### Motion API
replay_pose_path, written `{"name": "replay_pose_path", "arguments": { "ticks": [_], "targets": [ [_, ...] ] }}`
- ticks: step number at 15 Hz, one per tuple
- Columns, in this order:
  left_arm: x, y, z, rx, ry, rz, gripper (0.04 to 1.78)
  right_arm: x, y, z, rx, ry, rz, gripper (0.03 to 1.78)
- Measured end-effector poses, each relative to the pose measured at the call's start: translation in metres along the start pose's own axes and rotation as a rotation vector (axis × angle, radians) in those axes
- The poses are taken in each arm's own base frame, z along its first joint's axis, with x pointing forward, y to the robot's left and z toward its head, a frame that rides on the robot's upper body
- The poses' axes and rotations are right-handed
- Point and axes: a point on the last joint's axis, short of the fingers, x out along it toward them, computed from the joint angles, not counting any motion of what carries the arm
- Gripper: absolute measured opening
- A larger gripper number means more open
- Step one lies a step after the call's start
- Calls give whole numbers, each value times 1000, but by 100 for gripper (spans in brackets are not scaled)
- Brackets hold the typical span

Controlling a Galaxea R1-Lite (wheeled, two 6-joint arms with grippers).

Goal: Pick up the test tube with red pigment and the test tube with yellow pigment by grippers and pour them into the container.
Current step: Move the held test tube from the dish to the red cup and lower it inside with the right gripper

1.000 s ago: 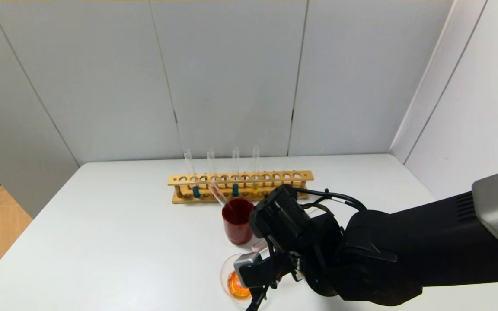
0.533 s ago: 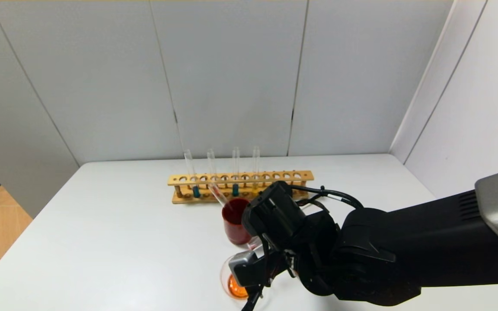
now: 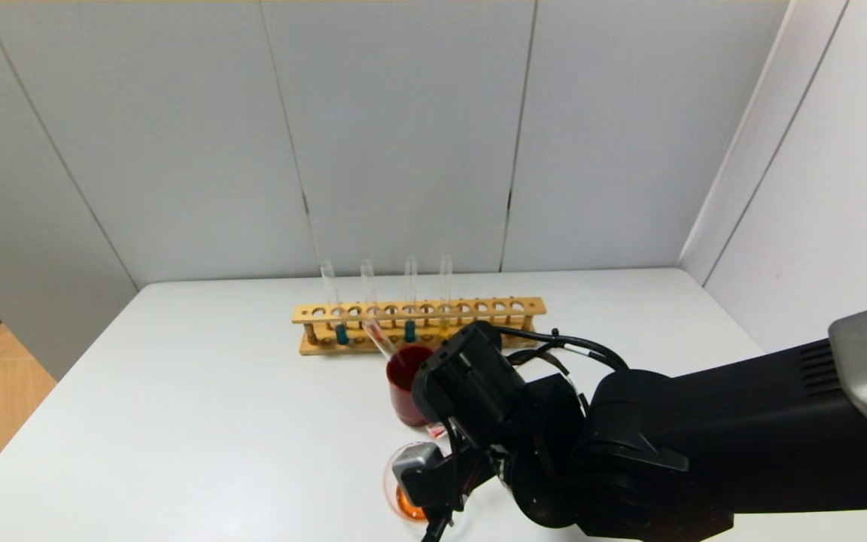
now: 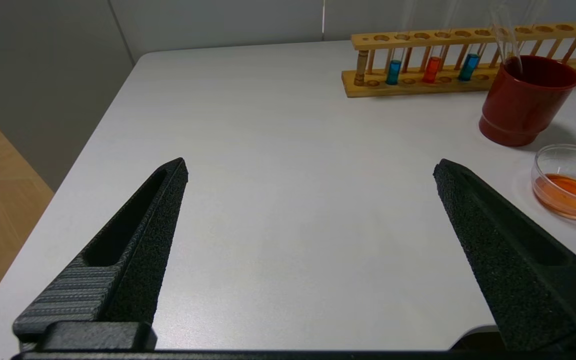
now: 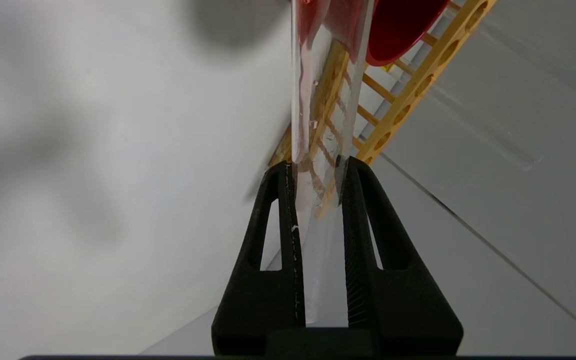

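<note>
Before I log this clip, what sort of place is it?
Likely a mock chemistry bench: a wooden test tube rack with coloured liquids stands on a white table boxed in by plain grey panels, and the right claw grips a glass tube near a glass dish.

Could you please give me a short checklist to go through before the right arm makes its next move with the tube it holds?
1. Grip: right pincer is shut on the test tube, with both fingers against the glass. Ok.
2. Tube contents: droplets cling inside and no pooled liquid shows, but the tube's ends are out of view. Cannot tell.
3. Container: upright on the table, with orange liquid inside. Ok.
4. Red cup: upright, close to the right arm; the gap is hidden. Cannot tell.
5. Left pincer: open over bare table, apart from the glassware. Ok.
</note>
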Motion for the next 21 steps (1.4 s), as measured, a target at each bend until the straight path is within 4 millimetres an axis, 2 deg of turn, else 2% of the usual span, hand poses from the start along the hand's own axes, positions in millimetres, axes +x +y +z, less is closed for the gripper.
{"name": "replay_pose_path", "arguments": {
  "ticks": [3, 5, 9, 14, 17, 21],
  "targets": [
    [0, 0, 0, 0, 0, 0, 174, -2, -5, 1, 57, -30, -27, 32],
    [0, 0, 0, 0, 0, 0, 174, -10, -11, 7, 160, -124, -45, 32],
    [0, 0, 0, 0, 0, 0, 174, -34, -25, 25, 520, -366, -25, 32],
    [0, 0, 0, 0, 0, 0, 174, -50, -42, 30, 1059, -606, -106, 32],
    [0, 0, 0, 0, 0, 0, 174, -49, -44, 23, 1301, -738, -202, 32],
    [0, 0, 0, 0, 0, 0, 174, -33, -47, -5, 1621, -762, -280, 32]
  ]
}}
